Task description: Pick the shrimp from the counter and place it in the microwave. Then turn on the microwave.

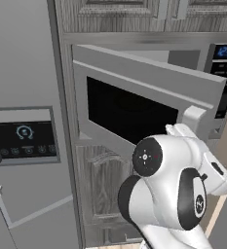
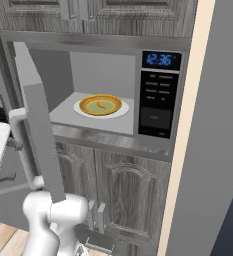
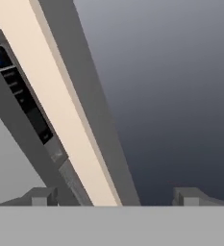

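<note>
The microwave (image 2: pixel 158 95) stands with its door (image 2: pixel 38 130) swung wide to the left. Inside, the tiny orange shrimp (image 2: pixel 102 105) lies in a yellow bowl (image 2: pixel 113 104) on a white plate (image 2: pixel 124 111). The keypad (image 2: pixel 158 107) with its blue display (image 2: pixel 160 60) is to the right of the cavity. In the left base view the door (image 1: pixel 144 87) shows its black window, with my white arm (image 1: pixel 183 189) below and in front of it. My gripper (image 3: pixel 116 199) is open with nothing between its fingertips (image 3: pixel 42 197). It faces past the keypad (image 3: pixel 24 98) toward a beige strip and grey wall.
A grey panel with a black dial screen (image 1: pixel 25 138) sits on the tall unit to the left. Wood cabinet doors (image 2: pixel 128 195) lie below the microwave and more above it. A beige-edged grey wall (image 2: pixel 213 140) closes in on the right.
</note>
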